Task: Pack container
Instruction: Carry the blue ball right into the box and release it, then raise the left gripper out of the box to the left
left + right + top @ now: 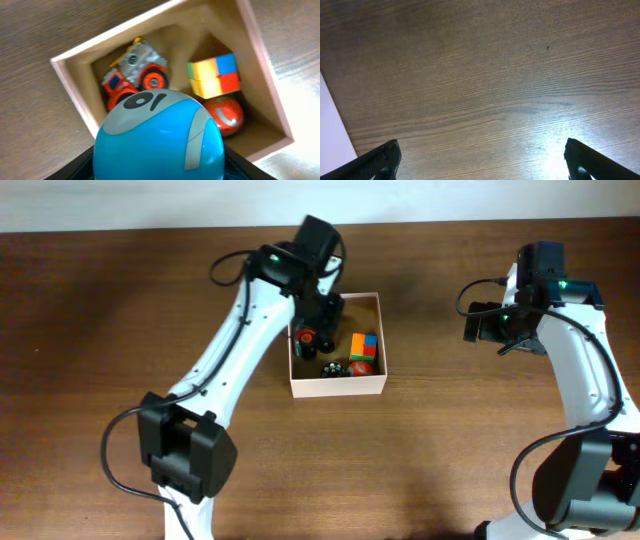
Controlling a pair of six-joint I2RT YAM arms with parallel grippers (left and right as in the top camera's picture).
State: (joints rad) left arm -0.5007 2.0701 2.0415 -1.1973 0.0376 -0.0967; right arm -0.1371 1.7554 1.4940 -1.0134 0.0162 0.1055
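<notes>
The container [336,387] is a square box with cream-white walls and a tan inside, at the table's middle. It also shows in the left wrist view [70,75]. Inside lie an orange and silver toy truck [136,70], a colourful cube [214,76] and a red ball [225,114]. My left gripper [322,315] hangs over the box and is opening to release a blue ball with grey markings [159,137], above the box's inside. My right gripper [480,157] is open and empty over bare wood, to the right of the box.
The brown wooden table [100,320] surrounds the box. A pale strip [332,130] shows at the left edge of the right wrist view. The right arm [575,350] stands at the table's right side.
</notes>
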